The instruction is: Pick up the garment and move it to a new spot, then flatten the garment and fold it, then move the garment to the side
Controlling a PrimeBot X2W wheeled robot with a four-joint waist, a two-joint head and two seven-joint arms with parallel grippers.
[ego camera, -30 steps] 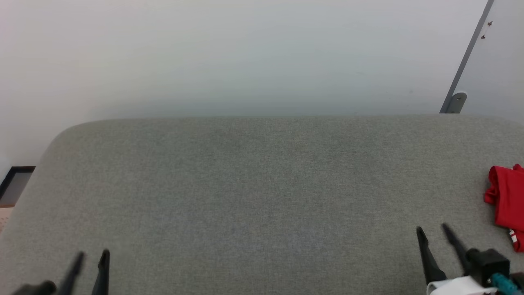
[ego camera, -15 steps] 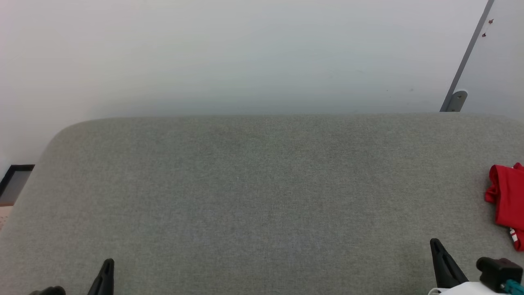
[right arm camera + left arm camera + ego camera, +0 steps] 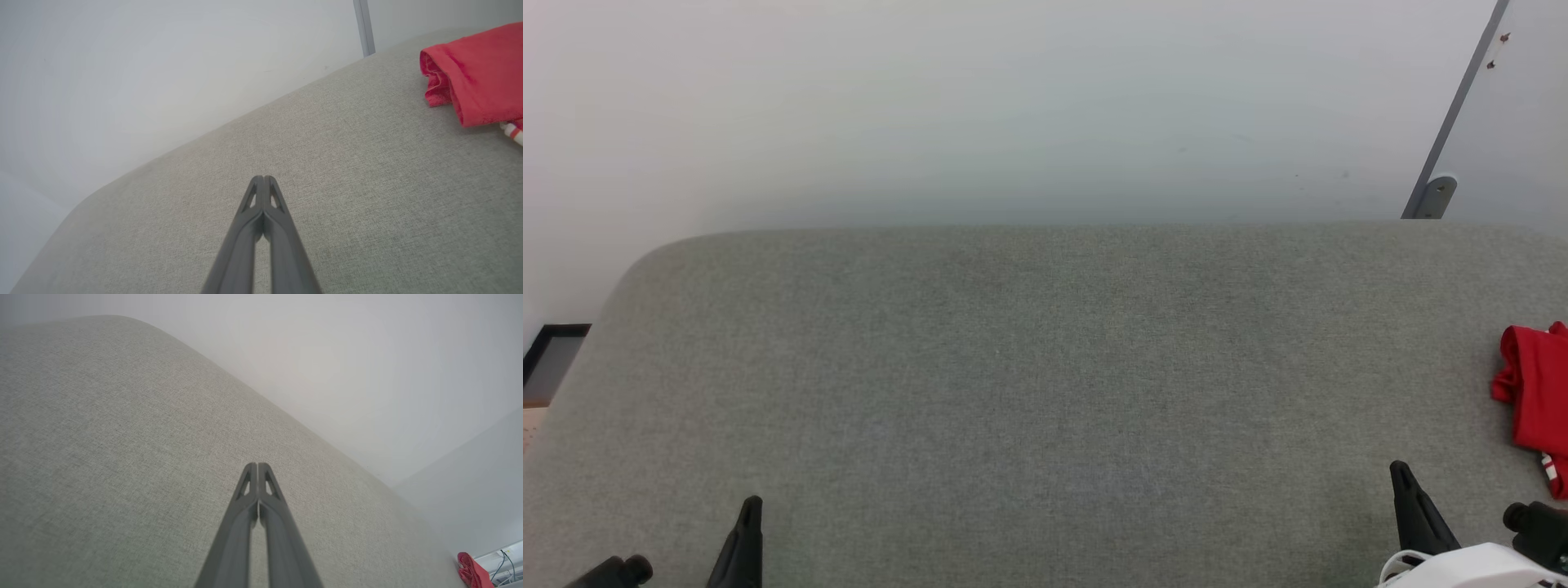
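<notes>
Left tool (image 3: 258,465) and right tool (image 3: 264,178) are pinched empty; the garment (image 3: 1535,388), partly seen, runs near-to-far.

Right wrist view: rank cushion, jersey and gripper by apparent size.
1. Grey cushion, by far.
2. Red jersey and right gripper look about alike; the jersey is cut off at the edge and the gripper is close to the camera, so I won't rank them.

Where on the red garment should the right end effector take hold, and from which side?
Probably the bunched fold at the end of the garment that faces the right end effector. Come in low across the grey cushion from that side, opening the shut jaws first. The fold stands up in layers off the cushion, so there is something to pinch; the rest lies flatter.
</notes>
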